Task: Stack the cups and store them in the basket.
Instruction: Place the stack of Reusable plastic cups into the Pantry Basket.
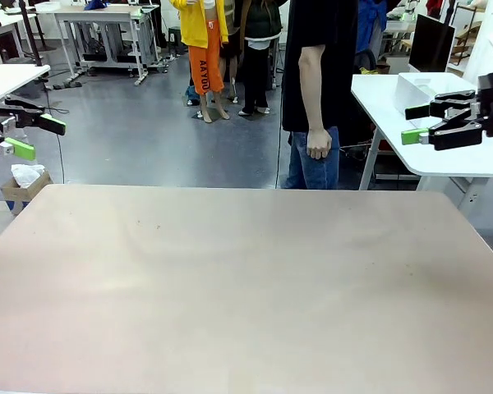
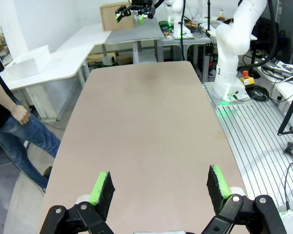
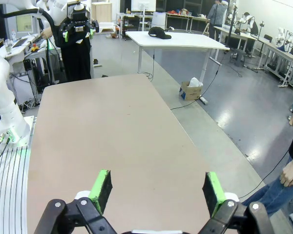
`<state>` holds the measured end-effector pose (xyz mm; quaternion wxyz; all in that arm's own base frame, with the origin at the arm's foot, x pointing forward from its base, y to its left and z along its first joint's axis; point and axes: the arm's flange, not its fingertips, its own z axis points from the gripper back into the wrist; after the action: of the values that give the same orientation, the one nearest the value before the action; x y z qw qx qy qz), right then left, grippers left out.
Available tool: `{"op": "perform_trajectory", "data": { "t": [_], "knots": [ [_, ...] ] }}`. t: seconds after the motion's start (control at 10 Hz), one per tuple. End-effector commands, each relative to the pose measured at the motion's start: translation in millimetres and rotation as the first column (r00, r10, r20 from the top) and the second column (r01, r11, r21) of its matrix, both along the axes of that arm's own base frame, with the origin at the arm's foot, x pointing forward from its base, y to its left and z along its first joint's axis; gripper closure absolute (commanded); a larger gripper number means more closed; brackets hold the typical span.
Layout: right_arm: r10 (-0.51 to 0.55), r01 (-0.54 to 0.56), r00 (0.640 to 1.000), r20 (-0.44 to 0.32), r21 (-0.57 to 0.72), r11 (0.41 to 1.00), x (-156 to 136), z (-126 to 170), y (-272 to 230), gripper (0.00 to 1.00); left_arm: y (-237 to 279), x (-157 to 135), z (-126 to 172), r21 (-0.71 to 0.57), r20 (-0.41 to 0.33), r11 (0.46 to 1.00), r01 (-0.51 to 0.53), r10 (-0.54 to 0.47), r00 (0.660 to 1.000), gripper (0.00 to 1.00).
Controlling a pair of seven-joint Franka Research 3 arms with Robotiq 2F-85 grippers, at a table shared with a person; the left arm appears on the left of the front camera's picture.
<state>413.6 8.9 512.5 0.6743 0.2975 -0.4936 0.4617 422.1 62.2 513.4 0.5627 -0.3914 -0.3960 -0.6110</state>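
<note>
Presently both arms raised at the desk's (image 1: 246,279) two sides, well above its tan top. Left gripper (image 1: 34,135) held level at the front view's left edge, fingers pointing inward toward the middle, jaws spread wide, nothing between the green pads. Right gripper (image 1: 423,123) posed the same way at the right edge, fingers pointing left, likewise released and holding nothing. From the left wrist view, own gripper (image 2: 158,187) looking down the desk's length, green pads (image 2: 101,187) far apart over bare tan surface, with the right gripper (image 2: 135,10) small at the far end and a white arm base (image 2: 229,73) beside the desk's edge. From the right wrist view, own gripper (image 3: 156,187) spread just as wide, the left gripper (image 3: 78,28) facing back from the far end. Person (image 1: 316,90) standing at the desk's far side in a black shirt and jeans, one hand (image 1: 318,144) hanging loosely curled at the hip; that hand (image 3: 289,174) seen also at the right wrist view's lower right corner. White side table (image 1: 431,123) behind the right gripper, bearing a white box (image 1: 427,86). Cardboard box (image 1: 20,187) on the floor at far left.
</note>
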Motion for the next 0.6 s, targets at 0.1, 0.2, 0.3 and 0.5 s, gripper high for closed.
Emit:
{"op": "perform_trajectory", "data": {
  "t": [0.1,0.2,0.3,0.5],
  "knots": [
    [-0.008,0.008,1.000,0.005,0.026,1.000,1.1,1.5,2.3,0.00,-1.0,-2.0,2.4,-0.002,-0.010,1.000,0.004,-0.004,1.000,0.00],
    [-0.008,0.008,1.000,0.005,0.026,1.000,1.1,1.5,2.3,0.00,-1.0,-2.0,2.4,-0.002,-0.010,1.000,0.004,-0.004,1.000,0.00],
    [-0.008,0.008,1.000,0.005,0.026,1.000,1.1,1.5,2.3,0.00,-1.0,-2.0,2.4,-0.002,-0.010,1.000,0.004,-0.004,1.000,0.00],
    [-0.008,0.008,1.000,0.005,0.026,1.000,1.1,1.5,2.3,0.00,-1.0,-2.0,2.4,-0.002,-0.010,1.000,0.004,-0.004,1.000,0.00]
  ]
}}
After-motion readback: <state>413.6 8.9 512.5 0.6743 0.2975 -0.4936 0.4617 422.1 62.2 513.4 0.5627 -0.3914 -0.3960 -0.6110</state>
